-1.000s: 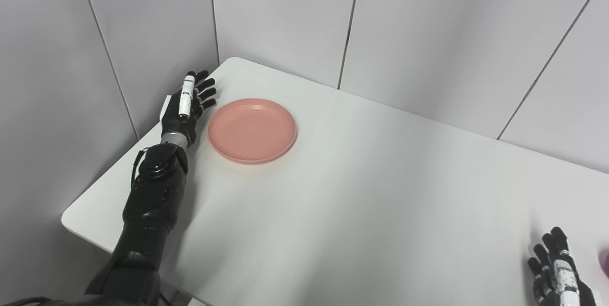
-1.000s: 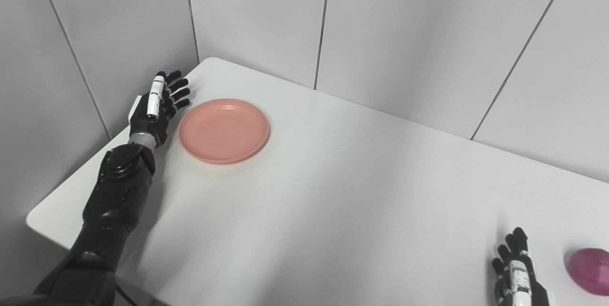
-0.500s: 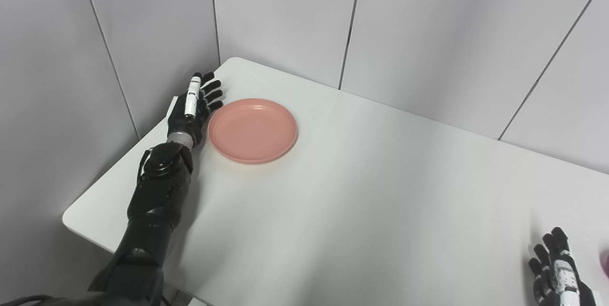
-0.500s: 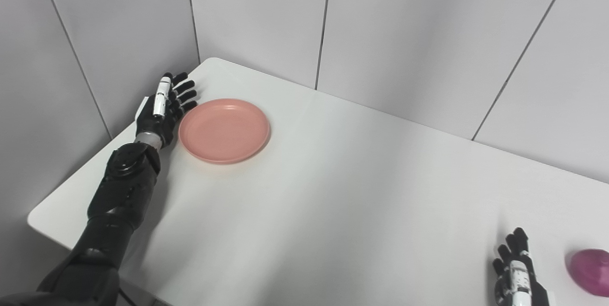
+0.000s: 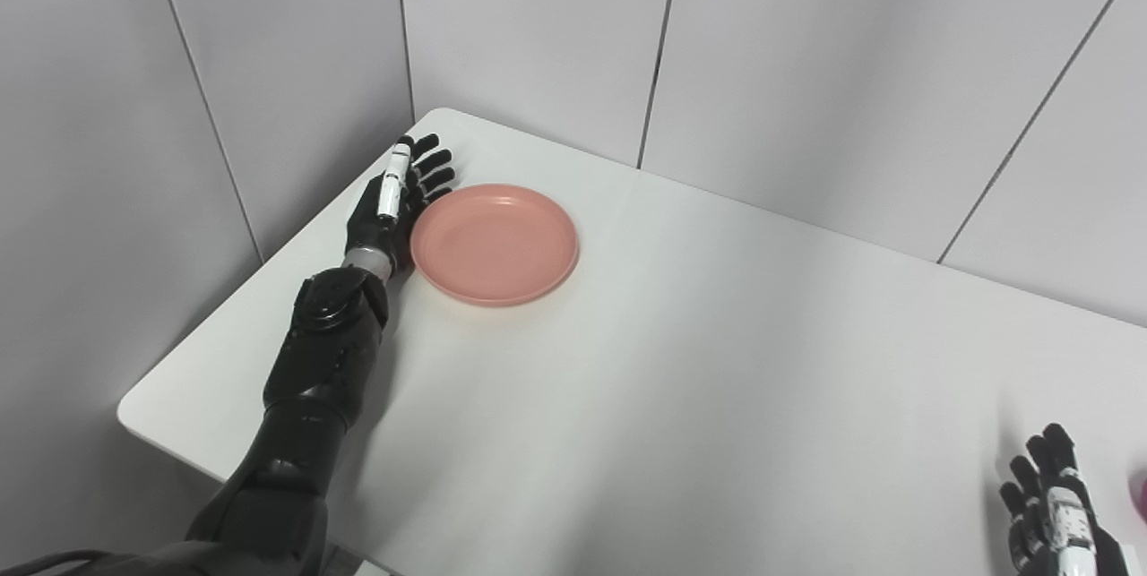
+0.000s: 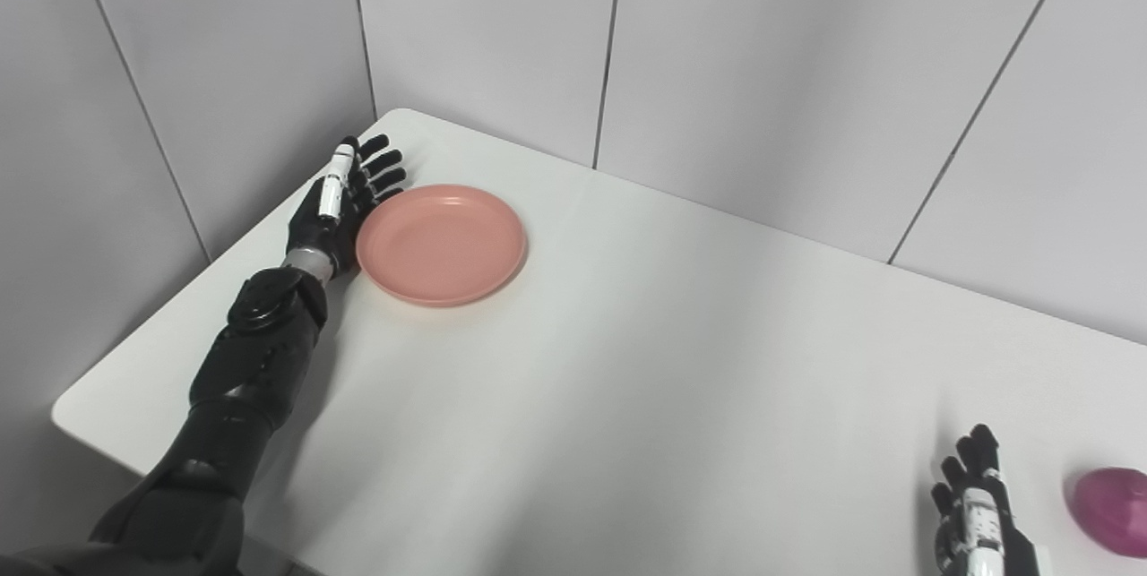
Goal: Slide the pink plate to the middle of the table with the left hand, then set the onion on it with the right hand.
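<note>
Grey wall panels hem our white table [image 5: 681,397], where our flat, spread left hand [image 5: 392,204] has just nudged the pink plate [image 5: 495,243] off its corner, while our empty right hand [image 6: 978,518] waits, fingers apart, beside the onion [image 6: 1111,510].

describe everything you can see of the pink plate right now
The pink plate is round and shallow, with a low raised rim and a smooth matte surface that looks like plastic. It is empty and lies flat, right side up, on the white table, near the far left corner rather than the middle. The left hand, open with its fingers spread, is pressed edge-on against the plate's left rim. Nothing else touches it.
</note>
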Motion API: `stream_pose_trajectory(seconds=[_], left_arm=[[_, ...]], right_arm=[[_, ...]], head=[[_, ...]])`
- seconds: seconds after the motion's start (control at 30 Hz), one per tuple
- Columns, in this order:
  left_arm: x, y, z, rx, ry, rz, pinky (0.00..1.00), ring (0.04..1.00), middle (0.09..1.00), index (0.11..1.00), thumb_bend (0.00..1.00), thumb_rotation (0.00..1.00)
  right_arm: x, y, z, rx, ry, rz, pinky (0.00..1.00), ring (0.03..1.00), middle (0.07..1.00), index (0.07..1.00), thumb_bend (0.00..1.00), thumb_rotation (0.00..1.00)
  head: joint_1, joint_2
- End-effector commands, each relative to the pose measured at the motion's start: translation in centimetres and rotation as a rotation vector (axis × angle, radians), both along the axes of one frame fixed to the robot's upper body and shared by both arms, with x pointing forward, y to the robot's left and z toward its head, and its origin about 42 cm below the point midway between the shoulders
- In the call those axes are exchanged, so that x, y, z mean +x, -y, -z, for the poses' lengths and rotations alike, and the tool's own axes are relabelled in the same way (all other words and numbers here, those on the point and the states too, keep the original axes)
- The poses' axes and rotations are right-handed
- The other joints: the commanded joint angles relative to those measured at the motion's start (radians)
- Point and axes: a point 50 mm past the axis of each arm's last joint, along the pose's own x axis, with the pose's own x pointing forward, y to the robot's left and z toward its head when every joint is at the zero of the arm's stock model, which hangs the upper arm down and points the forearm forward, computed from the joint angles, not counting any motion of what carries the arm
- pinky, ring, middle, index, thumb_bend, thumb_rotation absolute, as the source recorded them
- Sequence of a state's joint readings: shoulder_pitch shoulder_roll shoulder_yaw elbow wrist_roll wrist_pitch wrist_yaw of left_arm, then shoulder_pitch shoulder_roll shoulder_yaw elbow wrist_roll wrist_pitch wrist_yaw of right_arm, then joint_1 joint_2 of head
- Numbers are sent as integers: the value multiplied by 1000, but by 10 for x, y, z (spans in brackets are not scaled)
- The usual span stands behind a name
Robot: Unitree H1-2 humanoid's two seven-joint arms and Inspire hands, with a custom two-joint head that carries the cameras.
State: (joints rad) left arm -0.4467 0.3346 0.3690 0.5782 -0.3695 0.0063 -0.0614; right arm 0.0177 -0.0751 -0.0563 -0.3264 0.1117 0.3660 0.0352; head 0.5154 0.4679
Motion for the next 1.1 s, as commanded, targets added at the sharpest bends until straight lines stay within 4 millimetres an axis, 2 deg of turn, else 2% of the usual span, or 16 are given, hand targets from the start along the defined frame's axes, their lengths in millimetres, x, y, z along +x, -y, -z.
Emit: stream_pose_trajectory(seconds=[0.0, 0.37, 1.07], left_arm=[[10, 7, -8, -12, 28, 25, 850, 855, 851, 830, 338, 1000], [11, 18, -2, -23, 21, 49, 849, 851, 846, 830, 338, 1000], [26, 47, 0, -12, -4, 130, 848, 856, 849, 824, 364, 1000]], right_arm=[[3, -1, -13, 10, 60, -9, 1000, 1000, 1000, 1000, 0, 1000], [3, -4, -15, 10, 61, 11, 1000, 1000, 1000, 1000, 0, 1000], [2, -6, -16, 23, 40, 0, 1000, 1000, 1000, 1000, 0, 1000]], head=[[-1, 0], [-16, 4], [-47, 14]])
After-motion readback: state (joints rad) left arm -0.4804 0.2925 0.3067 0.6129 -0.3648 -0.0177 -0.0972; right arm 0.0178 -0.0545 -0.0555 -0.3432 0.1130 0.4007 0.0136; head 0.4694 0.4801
